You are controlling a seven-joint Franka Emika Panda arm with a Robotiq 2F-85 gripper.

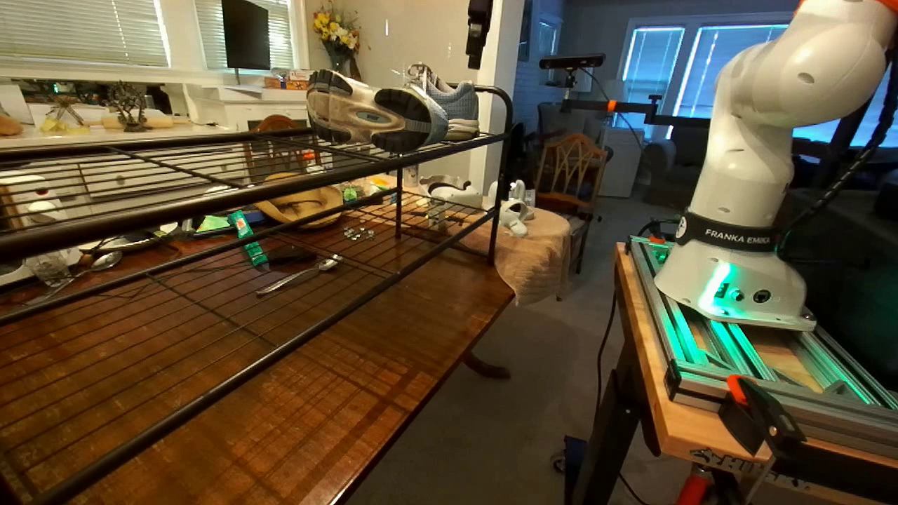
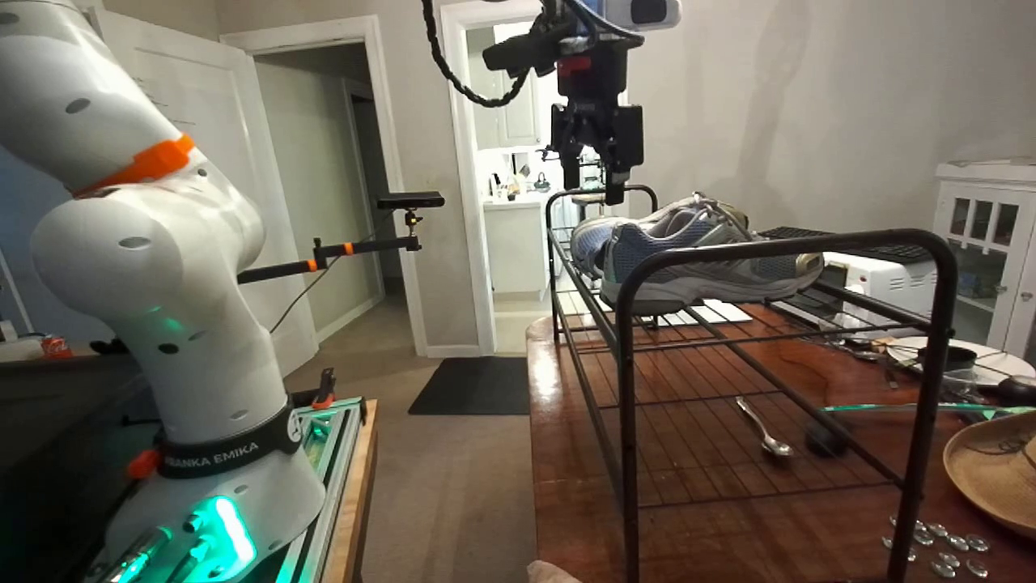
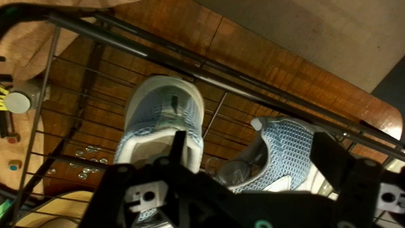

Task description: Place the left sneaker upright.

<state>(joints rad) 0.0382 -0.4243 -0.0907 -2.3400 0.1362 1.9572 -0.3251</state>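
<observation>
Hovering wide and empty, the pincer [image 2: 593, 188] points down over the tipped left sneaker [image 1: 375, 116], heel nearer the robot [image 2: 210, 324], toe far.

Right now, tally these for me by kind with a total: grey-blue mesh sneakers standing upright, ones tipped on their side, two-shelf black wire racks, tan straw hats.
Upright grey-blue mesh sneaker: 1
Tipped grey-blue mesh sneaker: 1
Two-shelf black wire rack: 1
Tan straw hat: 1
Total: 4
</observation>
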